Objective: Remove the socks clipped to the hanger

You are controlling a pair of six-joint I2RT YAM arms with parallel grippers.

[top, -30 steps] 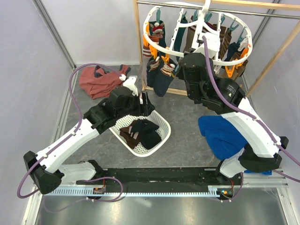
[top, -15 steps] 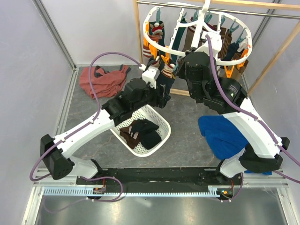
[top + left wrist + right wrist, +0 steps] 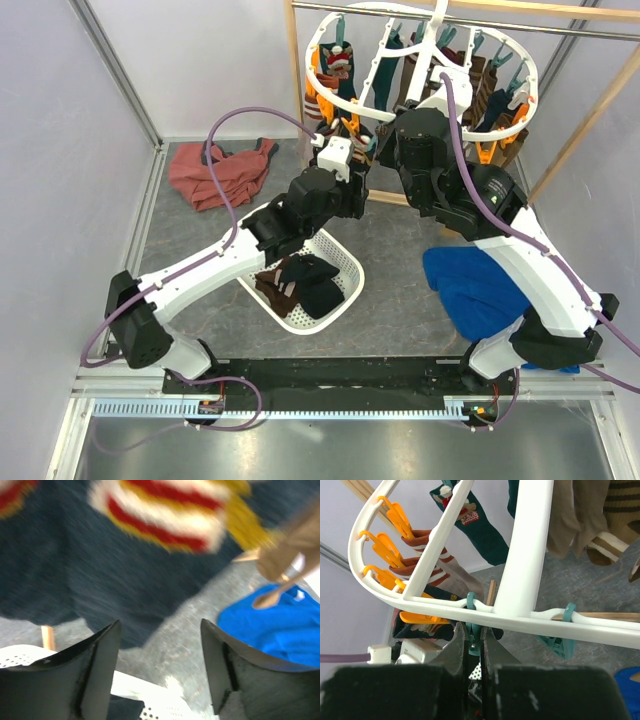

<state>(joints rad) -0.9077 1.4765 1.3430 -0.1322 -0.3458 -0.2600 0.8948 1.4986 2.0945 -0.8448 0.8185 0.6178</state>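
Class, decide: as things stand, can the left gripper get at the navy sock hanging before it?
Probably yes: the left gripper is open, the navy sock hangs just ahead, nothing between.

— What do the arms look like from above?
— White shells on the long links of the left arm (image 3: 190,275) and the right arm (image 3: 540,270). Black housings at the joints, and a purple cable (image 3: 243,111) on each.
— The shoulders?
— Black blocks at eight and four o'clock. The left gripper (image 3: 160,622) has matte black, wedge-shaped fingers (image 3: 95,672).

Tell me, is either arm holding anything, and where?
The right end effector pinches the hanging body of a teal plastic clip on the white plastic hanger ring. The left end effector, open near a navy sock, holds nothing.
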